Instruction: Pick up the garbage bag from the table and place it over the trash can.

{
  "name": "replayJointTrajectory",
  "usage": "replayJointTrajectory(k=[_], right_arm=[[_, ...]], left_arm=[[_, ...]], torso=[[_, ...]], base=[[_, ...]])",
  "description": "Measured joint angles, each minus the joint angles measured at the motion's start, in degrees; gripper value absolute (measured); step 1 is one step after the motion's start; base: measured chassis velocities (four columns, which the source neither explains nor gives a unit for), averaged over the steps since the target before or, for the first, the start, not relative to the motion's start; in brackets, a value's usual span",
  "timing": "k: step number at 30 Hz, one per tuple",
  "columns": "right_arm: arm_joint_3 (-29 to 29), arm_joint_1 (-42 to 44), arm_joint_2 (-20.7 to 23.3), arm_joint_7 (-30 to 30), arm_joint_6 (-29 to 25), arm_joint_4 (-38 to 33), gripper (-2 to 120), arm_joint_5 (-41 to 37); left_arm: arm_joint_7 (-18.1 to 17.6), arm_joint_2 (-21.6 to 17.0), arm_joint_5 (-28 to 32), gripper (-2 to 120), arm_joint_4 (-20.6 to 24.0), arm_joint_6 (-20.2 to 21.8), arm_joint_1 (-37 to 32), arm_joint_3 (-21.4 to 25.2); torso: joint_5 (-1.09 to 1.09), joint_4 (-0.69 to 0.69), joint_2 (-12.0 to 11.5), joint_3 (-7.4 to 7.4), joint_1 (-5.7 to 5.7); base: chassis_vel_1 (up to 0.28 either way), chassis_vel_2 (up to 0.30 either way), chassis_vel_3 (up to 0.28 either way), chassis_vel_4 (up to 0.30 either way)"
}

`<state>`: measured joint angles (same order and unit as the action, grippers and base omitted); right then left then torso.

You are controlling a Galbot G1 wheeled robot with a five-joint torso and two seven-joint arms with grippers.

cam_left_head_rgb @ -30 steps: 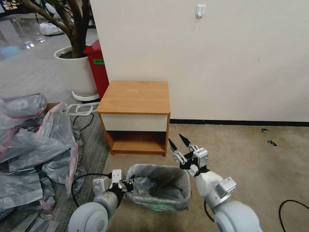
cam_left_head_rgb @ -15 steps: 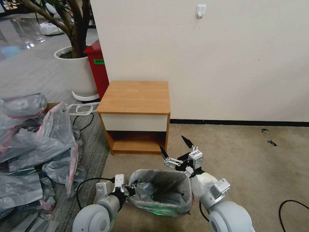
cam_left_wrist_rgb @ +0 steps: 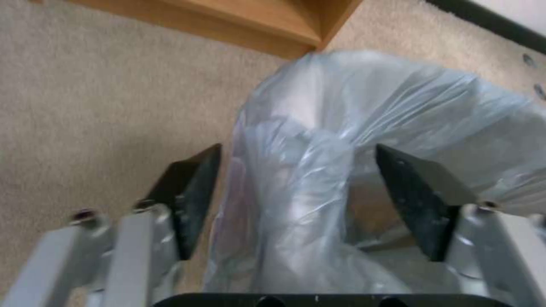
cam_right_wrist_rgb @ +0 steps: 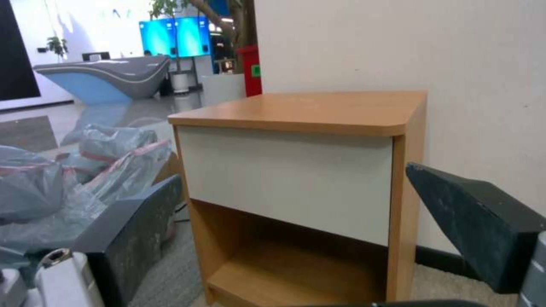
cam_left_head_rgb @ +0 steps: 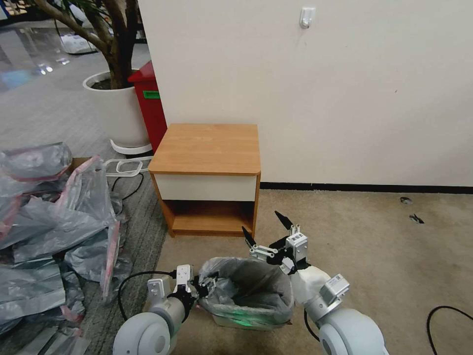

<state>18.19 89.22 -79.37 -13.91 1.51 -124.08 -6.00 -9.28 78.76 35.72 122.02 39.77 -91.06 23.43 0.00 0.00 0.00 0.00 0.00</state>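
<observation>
The left gripper is seen with its fingers spread, a bunched fold of the garbage bag lying between them at the left rim of the trash can, over which the bag is draped. The right gripper is held spread wide and empty above the can's far right rim. The table is found just beyond, against the wall.

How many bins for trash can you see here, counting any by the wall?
2. The trash can stands on the carpet before the table, lined with the garbage bag. A red bin stands behind the table beside the plant pot. Others may be hidden.
</observation>
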Motion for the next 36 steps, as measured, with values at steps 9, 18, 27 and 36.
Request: replayJointTrajectory(k=[9,18,27,36], right_arm=[[1.9,1.94,-3.26,10.98,0.37,0.83,100,5.61],[6.71,8.95,-5.95,16.21,-5.02,2.24,100,8.17],[7.85,7.55,-6.81,16.36,-5.1,2.43,100,7.28],[7.84,7.45,-6.81,16.2,-4.95,2.44,100,7.21]], left_arm=[[1.88,-0.04,-11.05,98,2.25,-19.33,-1.85,1.45],[7.6,-4.17,-19.16,100,-5.1,-44.49,-5.88,9.33],[9.6,-3.75,-20.31,100,-5.36,-46.17,-6.17,9.56],[9.6,-3.7,-20.26,100,-5.28,-45.87,-6.1,9.45]], torso=[[0.01,0.0,0.0,0.0,0.0],[-0.01,0.01,0.0,0.0,0.0],[0.0,0.0,0.0,0.0,0.0],[0.0,0.01,0.0,0.0,0.0]], base=[[0.0,0.0,0.0,0.0],[0.0,0.0,0.0,0.0],[0.0,0.0,0.0,0.0],[0.0,0.0,0.0,0.0]])
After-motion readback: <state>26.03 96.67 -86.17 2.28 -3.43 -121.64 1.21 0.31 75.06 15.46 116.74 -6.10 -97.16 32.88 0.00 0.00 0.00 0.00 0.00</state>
